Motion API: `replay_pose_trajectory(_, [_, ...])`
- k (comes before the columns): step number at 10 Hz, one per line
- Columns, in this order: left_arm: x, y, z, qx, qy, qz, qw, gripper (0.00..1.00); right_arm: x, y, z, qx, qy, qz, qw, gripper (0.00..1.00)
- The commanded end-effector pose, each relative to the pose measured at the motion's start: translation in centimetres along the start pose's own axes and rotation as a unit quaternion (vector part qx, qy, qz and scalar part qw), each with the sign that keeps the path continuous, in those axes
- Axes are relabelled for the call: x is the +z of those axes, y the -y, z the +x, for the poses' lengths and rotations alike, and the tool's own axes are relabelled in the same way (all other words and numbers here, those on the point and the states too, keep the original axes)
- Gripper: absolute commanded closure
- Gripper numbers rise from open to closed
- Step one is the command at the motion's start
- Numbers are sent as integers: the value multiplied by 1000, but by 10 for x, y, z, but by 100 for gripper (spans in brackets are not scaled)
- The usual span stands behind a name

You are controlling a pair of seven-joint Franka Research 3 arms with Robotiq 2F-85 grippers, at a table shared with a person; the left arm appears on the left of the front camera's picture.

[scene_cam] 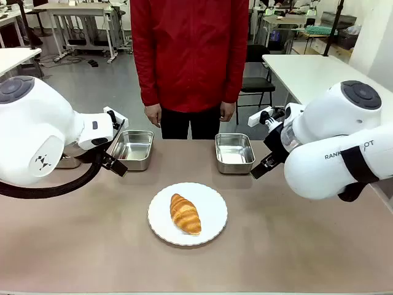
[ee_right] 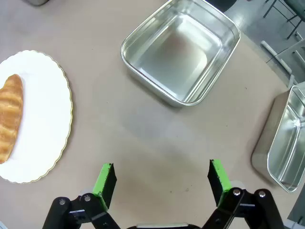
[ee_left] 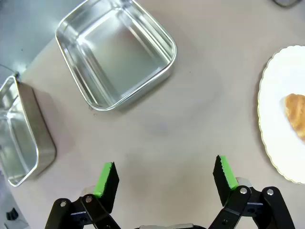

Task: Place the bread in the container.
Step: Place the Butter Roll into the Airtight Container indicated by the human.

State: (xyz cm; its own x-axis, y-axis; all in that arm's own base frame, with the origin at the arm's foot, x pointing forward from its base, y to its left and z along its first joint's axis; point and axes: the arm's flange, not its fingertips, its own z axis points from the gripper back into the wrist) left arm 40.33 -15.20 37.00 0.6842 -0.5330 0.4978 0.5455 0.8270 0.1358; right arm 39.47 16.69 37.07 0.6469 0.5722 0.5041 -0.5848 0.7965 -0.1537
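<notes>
We see the croissant lying on the white plate on the counter. It shows whole from the front, but the frame edge cuts it off in both wrist views. Beyond the plate sit the left tray and the right tray. An outer tray is cropped at the picture's edge. The left gripper and right gripper hover with jaws apart, holding nothing.

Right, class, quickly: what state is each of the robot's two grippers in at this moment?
Left gripper: open, holding nothing.
Right gripper: open, holding nothing.
</notes>
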Motion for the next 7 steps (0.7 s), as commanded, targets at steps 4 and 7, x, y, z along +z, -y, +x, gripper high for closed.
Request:
replay_pose_trajectory(4, [0, 0, 0, 0, 0, 0, 1000, 0, 0, 0, 0, 0, 0, 0, 1000, 0])
replay_pose_trajectory(7, [0, 0, 0, 0, 0, 0, 1000, 0, 0, 0, 0, 0, 0, 0, 1000, 0])
